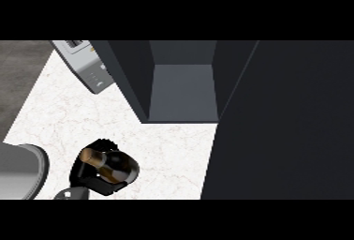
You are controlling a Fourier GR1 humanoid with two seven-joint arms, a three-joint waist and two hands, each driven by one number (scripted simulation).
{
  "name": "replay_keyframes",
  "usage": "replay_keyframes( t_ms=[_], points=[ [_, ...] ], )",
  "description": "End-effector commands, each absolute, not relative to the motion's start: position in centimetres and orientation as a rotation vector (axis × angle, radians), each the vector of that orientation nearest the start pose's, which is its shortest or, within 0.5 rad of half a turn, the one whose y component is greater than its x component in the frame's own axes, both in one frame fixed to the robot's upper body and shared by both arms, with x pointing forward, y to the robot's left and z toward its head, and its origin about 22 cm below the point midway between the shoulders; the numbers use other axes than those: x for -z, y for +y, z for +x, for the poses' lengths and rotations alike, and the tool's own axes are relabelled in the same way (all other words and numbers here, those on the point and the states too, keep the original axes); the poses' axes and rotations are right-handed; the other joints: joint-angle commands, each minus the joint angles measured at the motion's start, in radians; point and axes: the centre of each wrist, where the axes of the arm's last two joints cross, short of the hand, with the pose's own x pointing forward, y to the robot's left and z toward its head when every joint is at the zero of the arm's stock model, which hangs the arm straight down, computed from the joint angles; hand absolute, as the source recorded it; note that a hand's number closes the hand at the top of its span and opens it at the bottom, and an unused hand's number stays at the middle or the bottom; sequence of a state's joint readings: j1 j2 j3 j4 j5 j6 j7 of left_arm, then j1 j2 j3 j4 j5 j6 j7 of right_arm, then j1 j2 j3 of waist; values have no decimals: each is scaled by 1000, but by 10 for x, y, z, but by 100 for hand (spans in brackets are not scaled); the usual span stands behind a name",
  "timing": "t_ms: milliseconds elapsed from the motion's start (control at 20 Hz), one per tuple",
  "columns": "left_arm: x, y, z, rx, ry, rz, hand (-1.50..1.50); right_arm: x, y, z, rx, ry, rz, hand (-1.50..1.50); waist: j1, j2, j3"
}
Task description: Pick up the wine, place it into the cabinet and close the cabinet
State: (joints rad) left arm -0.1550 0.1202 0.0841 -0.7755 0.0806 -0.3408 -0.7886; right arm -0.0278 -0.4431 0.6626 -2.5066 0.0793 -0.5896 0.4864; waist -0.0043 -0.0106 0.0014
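Left hand (93, 180) low-left over counter (104, 117), fingers curled round wine bottle (110, 166); bottle near upright, neck tipped toward upper-left. Cabinet (183, 89) open.

This is a kitchen. A white marbled worktop (138, 136) carries a silver toaster (86, 65) at its far left, a dark open cabinet (181, 93) stands on it with its door (283, 122) swung out, and the rim of a metal sink (27, 171) shows at the left edge.
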Motion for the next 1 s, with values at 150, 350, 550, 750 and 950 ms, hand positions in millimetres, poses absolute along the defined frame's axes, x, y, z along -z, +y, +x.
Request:
replay_keyframes(
  t_ms=[150,350,550,750,950],
  points=[
    [110,235,215,-32,-1739,-348,150,-199,-174,75,-127,-1927,217,-150,-3,-2,-1],
    [78,227,222,19,-1756,-365,150,-203,-178,77,-148,-1955,229,-150,0,1,-1],
    [59,209,220,11,-1722,-411,150,-204,-182,73,-123,-1937,224,-150,-8,2,-1],
    [45,194,205,21,-1754,-404,150,-198,-182,72,-155,-1925,223,-150,-5,4,0],
    [24,163,218,31,-1773,-388,150,-207,-179,78,-134,-1951,236,-150,-8,4,-2]
  ],
)
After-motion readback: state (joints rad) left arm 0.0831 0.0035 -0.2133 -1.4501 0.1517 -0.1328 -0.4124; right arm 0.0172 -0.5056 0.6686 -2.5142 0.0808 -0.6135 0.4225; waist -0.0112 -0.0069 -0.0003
